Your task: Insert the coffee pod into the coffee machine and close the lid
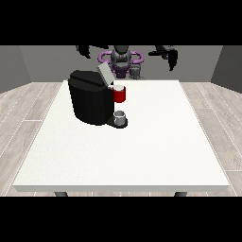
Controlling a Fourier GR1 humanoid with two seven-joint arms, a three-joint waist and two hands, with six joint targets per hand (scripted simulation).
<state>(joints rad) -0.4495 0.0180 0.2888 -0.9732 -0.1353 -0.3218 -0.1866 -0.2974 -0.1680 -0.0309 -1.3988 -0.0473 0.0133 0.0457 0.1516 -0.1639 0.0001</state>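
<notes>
A black coffee machine (90, 101) stands on the left-middle of the white table (156, 151). Its grey lid (104, 73) is tilted up and open. A red pod holder (120, 95) shows at the machine's front, above a small grey cup (121, 116) on the base. A small grey cylinder (136, 72), which is part of the robot's body, shows behind the table's far edge. The hand at the view's left (84, 50) and the hand at the view's right (168, 54) are both raised behind the far edge, fingers relaxed, holding nothing.
The robot's torso (121, 59) sits behind the table's far edge. The table's near edge runs along the bottom of the scene, with grey floor planks on both sides.
</notes>
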